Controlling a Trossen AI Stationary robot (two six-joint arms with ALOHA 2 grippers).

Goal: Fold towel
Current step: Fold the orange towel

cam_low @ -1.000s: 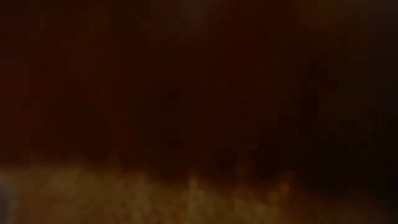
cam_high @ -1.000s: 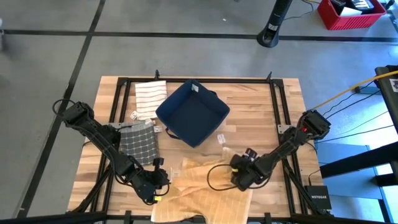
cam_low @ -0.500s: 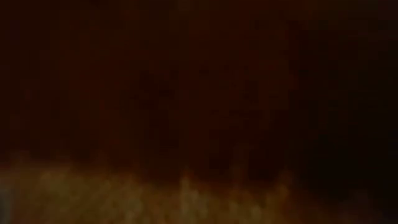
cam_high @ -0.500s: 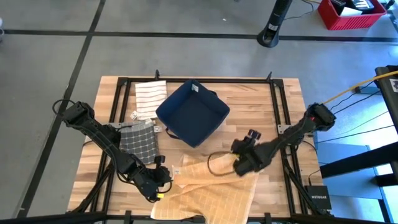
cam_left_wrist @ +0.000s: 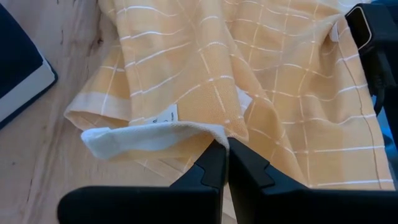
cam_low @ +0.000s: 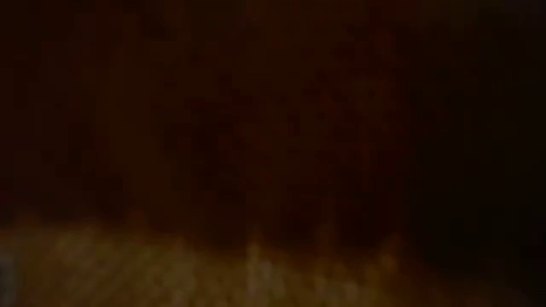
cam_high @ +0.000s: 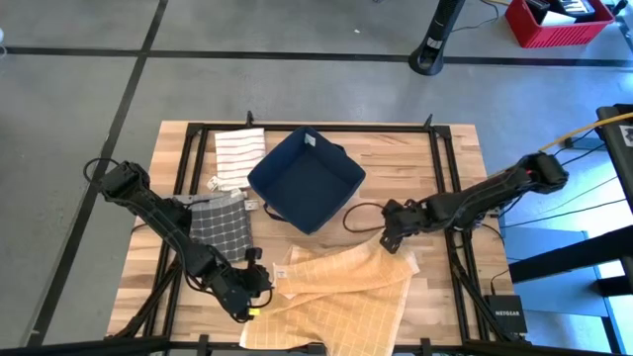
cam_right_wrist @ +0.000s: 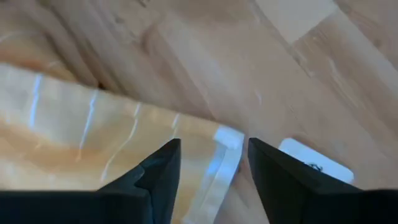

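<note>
The yellow checked towel (cam_high: pixel 336 295) lies rumpled on the table's near middle, its near end hanging over the front edge. At the towel's left edge, my left gripper (cam_high: pixel 259 287) is shut on a fold of it (cam_left_wrist: pixel 214 127). My right gripper (cam_high: pixel 394 235) stands open just above the towel's far right corner (cam_right_wrist: pixel 227 140), one finger on either side of the white hem; I cannot tell whether they touch it. The low view is dark and shows only a blur of yellow cloth. My left gripper pinches a raised fold of the towel (cam_left_wrist: pixel 219 132) between its two fingers, at the left edge beside the white label (cam_left_wrist: pixel 168 115) and the turned-over white hem. The fingers slant down from the table's left. The rest of the towel lies slack on the table.
A navy fabric bin (cam_high: pixel 307 178) stands at the table's far middle. A white striped towel (cam_high: pixel 240 153) and a folded grey checked towel (cam_high: pixel 218 222) lie to its left. Small white tags (cam_high: pixel 351 220) lie near the bin. Black frame rails (cam_high: pixel 440 178) run along the table's sides.
My right gripper has risen and moved from the towel's middle toward the table's far right, to the towel's far right corner, turning as it went. The towel's right part now lies flatter and more spread out. The left edge stays in my left gripper.
</note>
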